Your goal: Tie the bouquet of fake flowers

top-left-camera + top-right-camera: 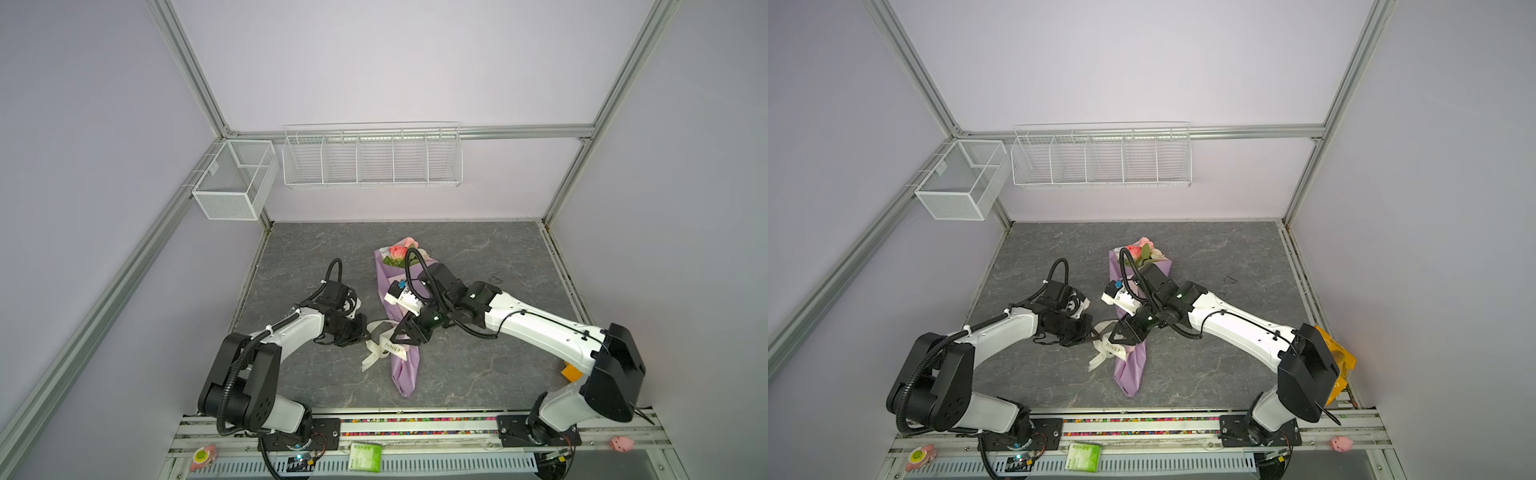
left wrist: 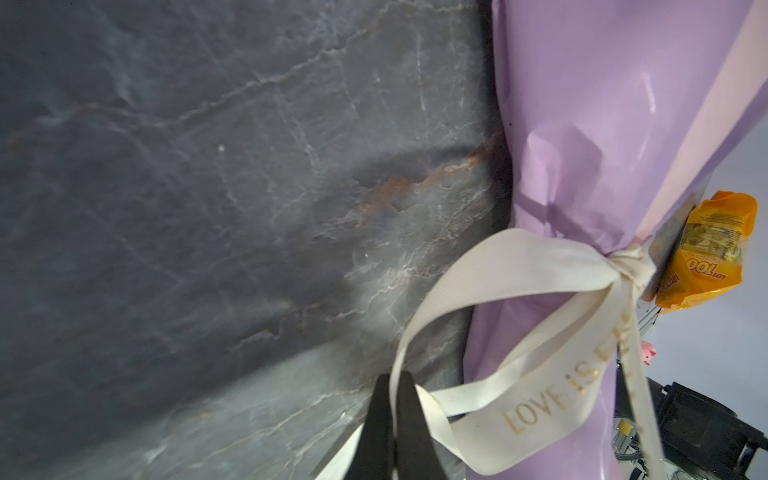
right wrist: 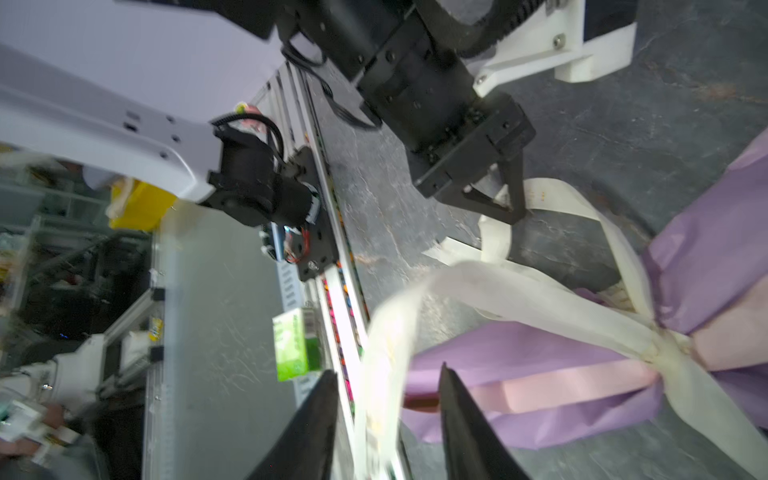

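The bouquet of fake flowers [image 1: 401, 250] [image 1: 1143, 248] lies on the grey slate table, its pink and peach heads at the far end. Lilac paper [image 1: 405, 365] [image 1: 1128, 374] [image 2: 602, 104] [image 3: 519, 353] wraps it. A cream ribbon [image 1: 380, 349] [image 1: 1105, 350] [image 2: 540, 419] [image 3: 498, 286] with gold letters is knotted round the narrow part. My left gripper [image 1: 368, 332] [image 1: 1096, 332] [image 2: 390, 378] [image 3: 503, 208] is shut on a ribbon loop left of the wrap. My right gripper [image 1: 399, 332] [image 1: 1115, 334] [image 3: 388, 370] is open, with a loose, blurred ribbon strand between its fingers.
An orange snack bag [image 1: 571, 372] [image 1: 1339, 361] [image 2: 706, 249] lies at the table's right edge behind my right arm. White wire baskets [image 1: 372, 158] [image 1: 232, 183] hang on the back and left walls. A green box [image 1: 365, 456] [image 3: 297, 345] sits on the front rail.
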`<state>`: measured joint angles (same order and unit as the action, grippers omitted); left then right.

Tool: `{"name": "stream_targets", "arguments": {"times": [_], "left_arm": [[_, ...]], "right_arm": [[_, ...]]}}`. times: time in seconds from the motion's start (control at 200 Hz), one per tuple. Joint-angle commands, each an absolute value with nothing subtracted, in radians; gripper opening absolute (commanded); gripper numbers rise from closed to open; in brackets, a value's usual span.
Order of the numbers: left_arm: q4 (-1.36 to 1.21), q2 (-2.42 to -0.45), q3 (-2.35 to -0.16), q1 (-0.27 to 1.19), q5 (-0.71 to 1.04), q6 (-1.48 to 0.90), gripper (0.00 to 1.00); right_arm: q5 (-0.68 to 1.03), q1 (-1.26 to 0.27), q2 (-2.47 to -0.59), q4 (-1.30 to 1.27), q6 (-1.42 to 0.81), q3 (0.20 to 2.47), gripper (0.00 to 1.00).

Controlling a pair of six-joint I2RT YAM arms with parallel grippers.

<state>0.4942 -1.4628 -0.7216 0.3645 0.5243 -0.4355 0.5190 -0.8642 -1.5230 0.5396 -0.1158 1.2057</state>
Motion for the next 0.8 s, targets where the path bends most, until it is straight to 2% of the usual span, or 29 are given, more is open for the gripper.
{"name": "stream_targets", "arguments": {"times": [0.0, 0.13, 0.255, 0.595, 0.715, 0.795], "left_arm": [[0.484, -1.470, -0.745, 0.361, 0.522, -0.428, 0.00], [0.487, -1.468, -0.745, 0.362, 0.520, -0.427, 0.00], [0.483, -1.471, -0.746, 0.361, 0.524, -0.430, 0.00], [0.494, -1.472, -0.753, 0.361, 0.523, -0.427, 0.00], [0.500, -1.474, -0.757, 0.362, 0.522, -0.426, 0.00], [0.502, -1.476, -0.761, 0.362, 0.521, -0.425, 0.00]], "right_arm": [[0.353, -0.758, -1.437, 0.542, -0.176, 1.125, 0.53], [0.194, -0.592, -1.409, 0.537, -0.278, 1.049, 0.55], [0.138, -0.504, -1.523, 0.624, -0.254, 1.082, 0.52], [0.193, -0.505, -1.768, 0.625, -0.225, 1.178, 0.55], [0.199, -0.513, -1.815, 0.638, -0.209, 1.192, 0.51], [0.173, -0.514, -1.834, 0.656, -0.199, 1.197, 0.41]]}}
